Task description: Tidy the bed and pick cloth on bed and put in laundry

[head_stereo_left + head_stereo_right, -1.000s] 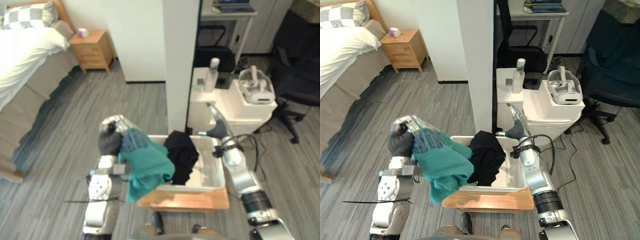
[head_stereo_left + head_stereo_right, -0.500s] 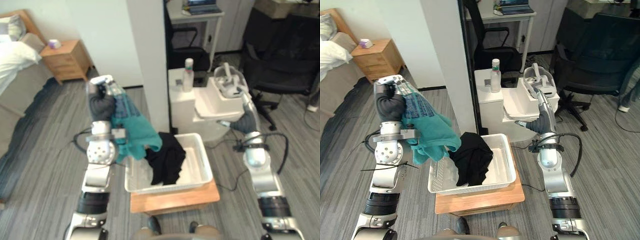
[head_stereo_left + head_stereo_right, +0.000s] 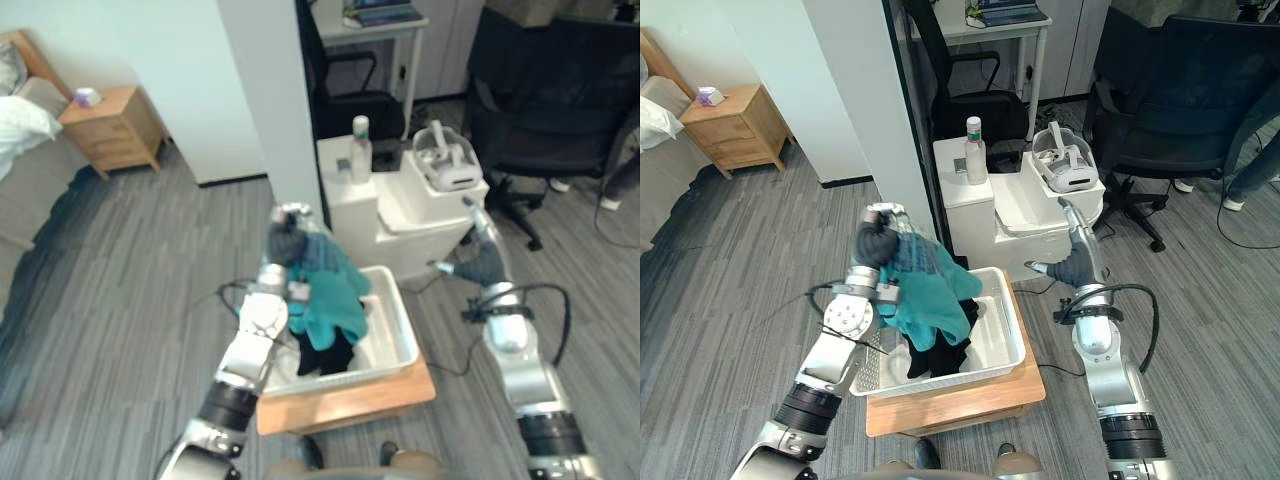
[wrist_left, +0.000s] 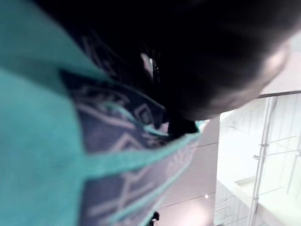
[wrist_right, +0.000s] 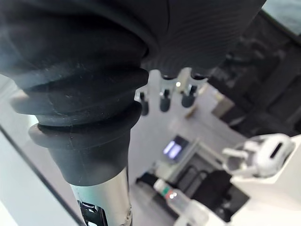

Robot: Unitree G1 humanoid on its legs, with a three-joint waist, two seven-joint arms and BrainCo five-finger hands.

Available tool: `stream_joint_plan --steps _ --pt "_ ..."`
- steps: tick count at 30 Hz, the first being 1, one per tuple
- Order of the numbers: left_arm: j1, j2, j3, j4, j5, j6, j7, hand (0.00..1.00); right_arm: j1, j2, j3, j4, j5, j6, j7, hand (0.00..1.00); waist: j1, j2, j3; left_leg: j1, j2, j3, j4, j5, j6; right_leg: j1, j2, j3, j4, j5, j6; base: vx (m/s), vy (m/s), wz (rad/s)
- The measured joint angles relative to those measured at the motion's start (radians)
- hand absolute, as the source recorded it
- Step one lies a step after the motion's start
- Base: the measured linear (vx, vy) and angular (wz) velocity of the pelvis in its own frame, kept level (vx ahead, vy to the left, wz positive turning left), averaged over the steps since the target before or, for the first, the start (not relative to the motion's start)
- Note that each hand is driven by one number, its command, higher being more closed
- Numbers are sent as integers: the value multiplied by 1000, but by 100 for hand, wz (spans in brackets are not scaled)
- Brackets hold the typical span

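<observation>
Left hand (image 3: 877, 243) has carried teal cloth (image 3: 930, 295) over basket (image 3: 1012, 325).

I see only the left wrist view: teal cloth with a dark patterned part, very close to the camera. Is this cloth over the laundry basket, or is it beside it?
Observer: Over it. The left hand grips the teal patterned cloth above the white plastic laundry basket, which stands on a low wooden stand.
Operator: Is the basket empty?
Observer: No, a black garment lies inside, under the hanging teal cloth.
Operator: Where is the right hand?
Observer: The right hand is raised to the side of the basket, near the white cabinet, with straight fingers and nothing in it.
</observation>
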Motion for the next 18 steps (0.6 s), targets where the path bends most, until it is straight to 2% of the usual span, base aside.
stream_joint_plan --steps 7,11,12,18 --pt "-1 -43 -53 226 39 36 -14 100 13 36 58 1 -1 1 -1 0 -6 4 -2 -24 2 11 -2 0 0 -26 1 12 -10 12 0 28 1 -7" --pt "-45 -44 -48 390 114 63 36 100 35 37 82 1 0 -1 -4 0 -19 1 8 -54 4 13 -1 2 -1 -64 1 15 6 11 0 22 6 -5" --pt "-82 -42 -38 431 132 69 58 0 45 37 83 1 1 -1 -7 0 -20 1 20 -65 5 18 0 3 -2 -85 1 18 23 9 -1 3 23 -11" --pt "-244 -25 59 578 201 86 155 0 100 37 89 1 10 -19 -42 0 -35 -8 96 -98 6 40 0 8 4 -149 -1 40 78 -2 0 -8 30 -13"
